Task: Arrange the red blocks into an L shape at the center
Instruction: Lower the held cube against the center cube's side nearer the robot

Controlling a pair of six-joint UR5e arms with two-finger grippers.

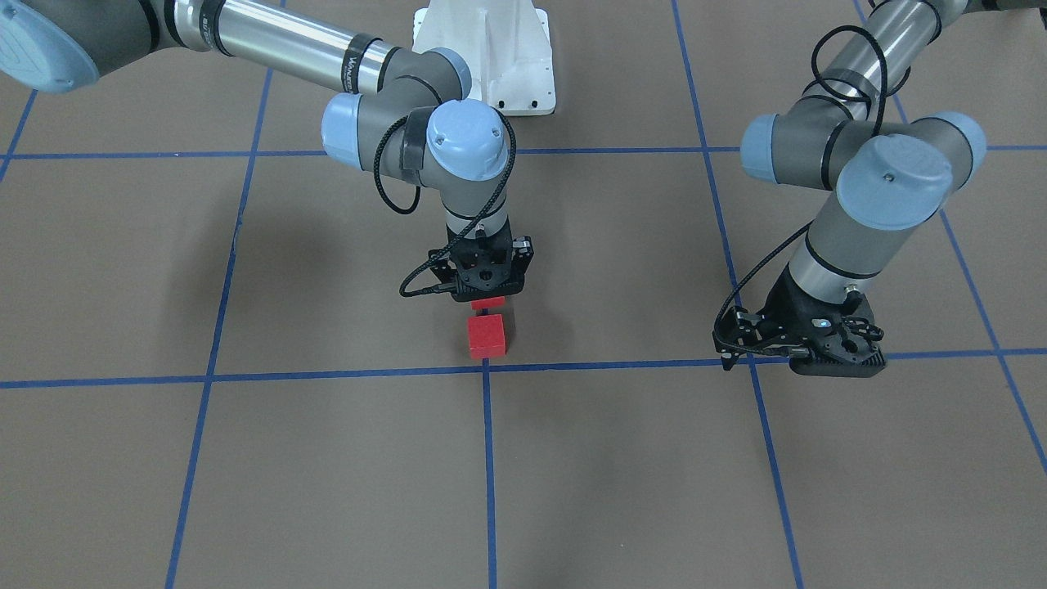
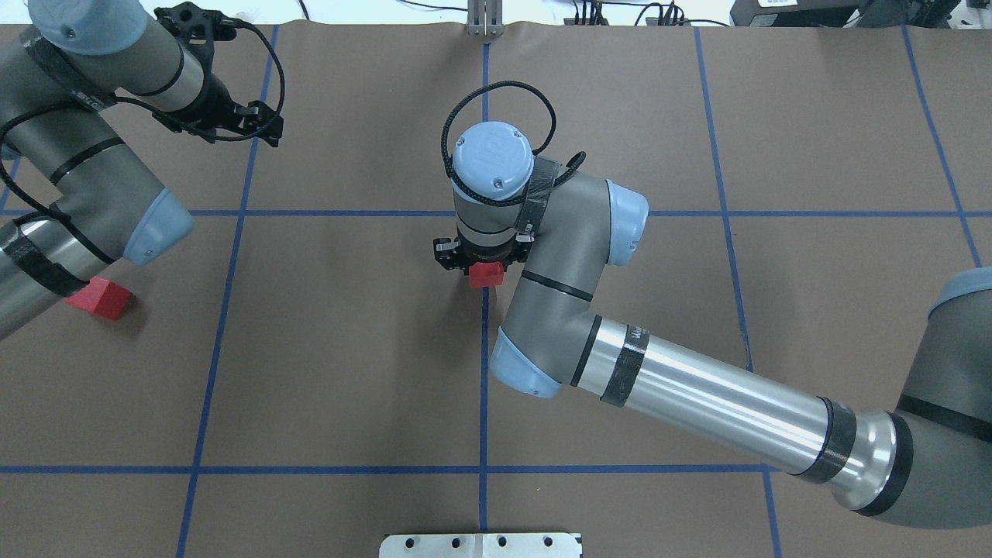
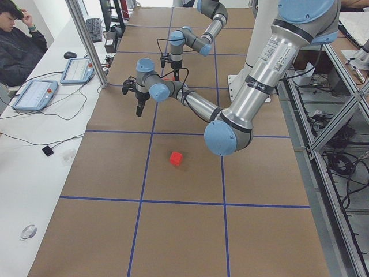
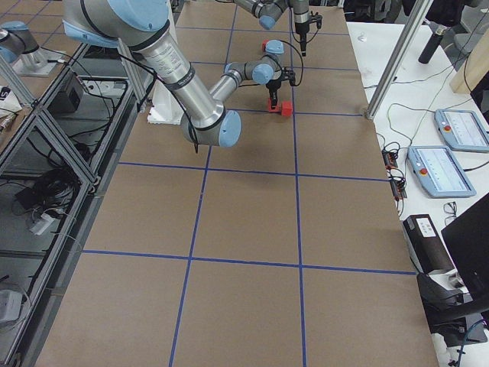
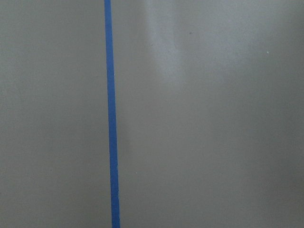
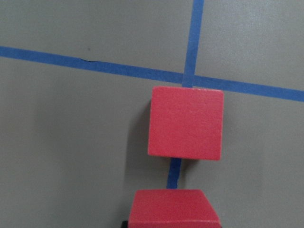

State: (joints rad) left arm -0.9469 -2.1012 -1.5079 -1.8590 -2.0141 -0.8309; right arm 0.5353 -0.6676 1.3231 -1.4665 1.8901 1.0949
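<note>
My right gripper (image 1: 488, 288) is shut on a red block (image 1: 488, 303) at the table's center, fingers pointing down. That block also shows in the overhead view (image 2: 487, 273) and at the bottom of the right wrist view (image 6: 173, 207). A second red block (image 1: 487, 336) lies on the table at the blue tape crossing (image 6: 186, 122), a small gap from the held one on the side away from the robot. The third red block (image 2: 99, 299) (image 3: 176, 158) lies far to my left, partly under the left arm. My left gripper (image 1: 838, 360) hovers apart; I cannot tell whether it is open.
Blue tape lines (image 5: 111, 118) divide the brown table into squares. The robot's white base plate (image 1: 491, 57) stands at the table's near edge. A side bench with tablets (image 4: 451, 164) and a seated person (image 3: 17, 40) are beyond the far edge.
</note>
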